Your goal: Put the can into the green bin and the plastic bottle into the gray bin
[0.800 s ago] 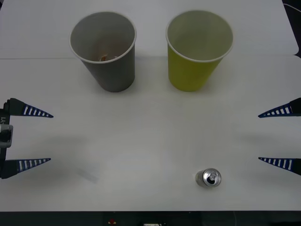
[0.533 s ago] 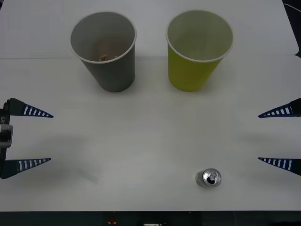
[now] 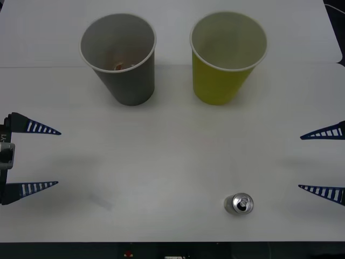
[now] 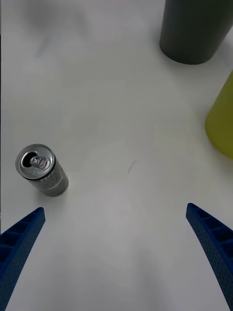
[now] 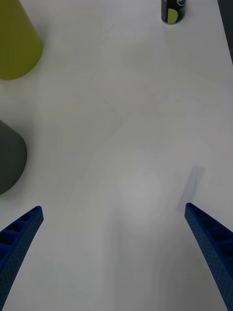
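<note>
Right gripper [image 3: 322, 163] wide open beside the upright can [image 3: 239, 204]; it should approach level and clamp mid-body. Left gripper [image 3: 32, 157] waits open.

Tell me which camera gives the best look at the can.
The right wrist view: the can stands upright, close, with its silver top, pull tab and dark side plain. The front view shows it small near the table's front edge, mostly its top. The left wrist view catches it far off and cropped.
</note>
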`<state>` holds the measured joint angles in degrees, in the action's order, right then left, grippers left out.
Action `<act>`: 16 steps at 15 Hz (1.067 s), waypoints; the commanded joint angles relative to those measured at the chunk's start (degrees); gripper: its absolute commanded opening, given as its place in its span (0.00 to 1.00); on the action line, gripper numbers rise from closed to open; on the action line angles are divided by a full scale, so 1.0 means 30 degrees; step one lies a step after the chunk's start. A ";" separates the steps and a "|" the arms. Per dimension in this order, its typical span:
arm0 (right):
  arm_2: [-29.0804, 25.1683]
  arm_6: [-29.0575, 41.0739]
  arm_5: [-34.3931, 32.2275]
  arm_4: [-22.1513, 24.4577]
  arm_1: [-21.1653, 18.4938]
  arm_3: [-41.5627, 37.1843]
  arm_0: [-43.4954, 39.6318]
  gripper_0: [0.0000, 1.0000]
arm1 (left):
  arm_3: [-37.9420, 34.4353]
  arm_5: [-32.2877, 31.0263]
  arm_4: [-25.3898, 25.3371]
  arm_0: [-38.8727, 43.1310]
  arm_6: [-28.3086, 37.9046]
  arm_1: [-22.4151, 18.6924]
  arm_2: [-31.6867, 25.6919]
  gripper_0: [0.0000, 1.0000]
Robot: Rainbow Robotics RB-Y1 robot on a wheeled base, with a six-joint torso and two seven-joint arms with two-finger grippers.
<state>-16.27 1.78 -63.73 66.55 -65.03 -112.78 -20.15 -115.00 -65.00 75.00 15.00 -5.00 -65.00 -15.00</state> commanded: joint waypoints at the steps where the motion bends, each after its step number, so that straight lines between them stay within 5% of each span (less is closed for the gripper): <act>1: 0.0002 -0.1239 0.0296 -0.0359 0.0055 0.0006 -0.0840 1.00 | 0.0000 0.0000 0.0000 0.0000 0.0000 0.0000 0.0000 1.00; 8: 0.1701 -0.6717 0.0325 -0.3347 0.0114 0.2262 -0.1866 1.00 | 0.0000 0.0000 0.0000 0.0000 0.0000 0.0000 0.0000 1.00; 16: 0.6359 -1.2841 0.0325 -0.9851 0.0114 0.6862 -0.1602 1.00 | 0.0000 0.0000 0.0000 0.0000 0.0000 0.0000 0.0000 1.00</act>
<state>0.98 -34.90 -62.73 39.44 -64.69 -93.67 -25.27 -115.00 -65.00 75.00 15.00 -5.00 -65.00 -15.00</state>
